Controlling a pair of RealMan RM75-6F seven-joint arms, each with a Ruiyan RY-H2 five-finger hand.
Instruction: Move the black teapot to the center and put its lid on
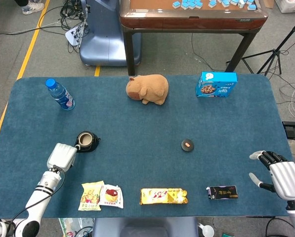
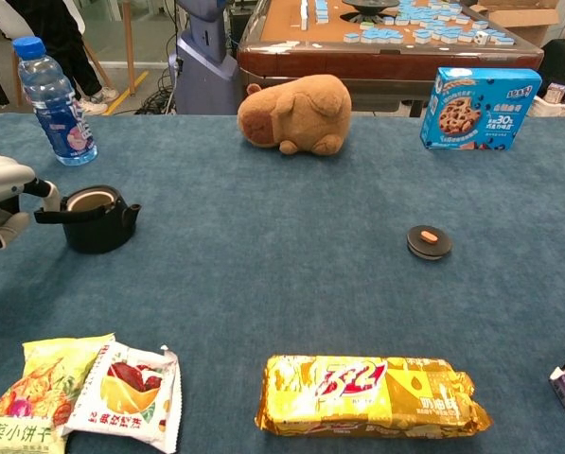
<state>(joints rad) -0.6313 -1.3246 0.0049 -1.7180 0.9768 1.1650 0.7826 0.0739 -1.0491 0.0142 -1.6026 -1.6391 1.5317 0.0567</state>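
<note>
Black and lidless, the teapot (image 2: 95,219) sat on the left part of the table (image 1: 226,123), with its handle pointing toward the left hand (image 2: 0,194). That hand's fingers (image 2: 47,188) were at the handle and appeared closed on it, though the exact grip was too small to make out. The lid (image 2: 429,241), a dark disc with an orange knob, lay well apart from the pot, right of the table's middle. The right hand (image 1: 280,175) hovered at the table's right edge, its fingers spread and holding nothing.

Judging from this, the first step was in hand: the pot was gripped but nowhere near the center. The next move likely called for carrying or sliding the pot rightward while keeping it upright, setting it down in the bare middle in front of the plush toy (image 1: 148,89). Only then could the right hand reach for the lid and seat it on the opening.
</note>
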